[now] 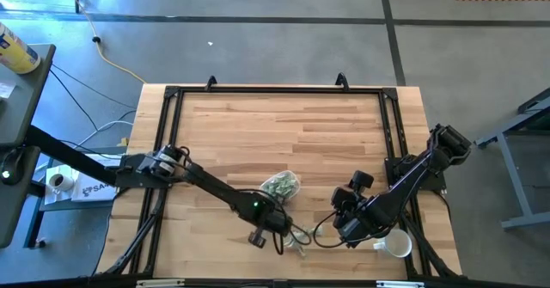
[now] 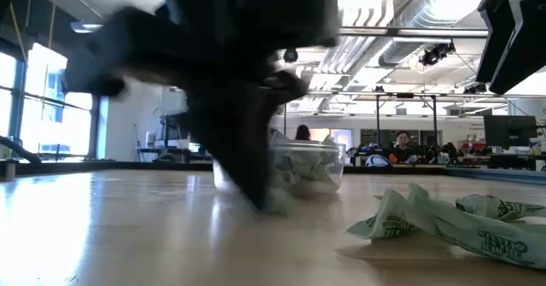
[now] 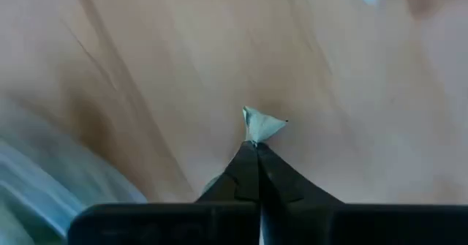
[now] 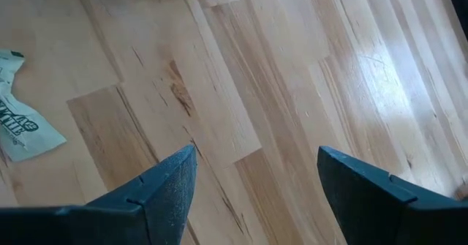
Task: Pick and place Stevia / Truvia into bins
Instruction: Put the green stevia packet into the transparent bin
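Left gripper [image 3: 257, 144] pinches a packet [image 3: 262, 123] by its corner near the tabletop's front edge; lift gently toward the bin [image 1: 281, 185]. Right gripper [image 4: 256, 173] waits, released.

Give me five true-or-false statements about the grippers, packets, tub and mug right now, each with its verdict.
1. The left gripper is shut on a packet. True.
2. The right gripper holds a packet. False: its fingers stand apart with only bare wood between them.
3. The clear tub already holds packets. True.
4. The white mug stands at the table's far left corner. False: it is at the near right, beside the right arm.
5. No packets lie on the table. False: loose packets lie there.
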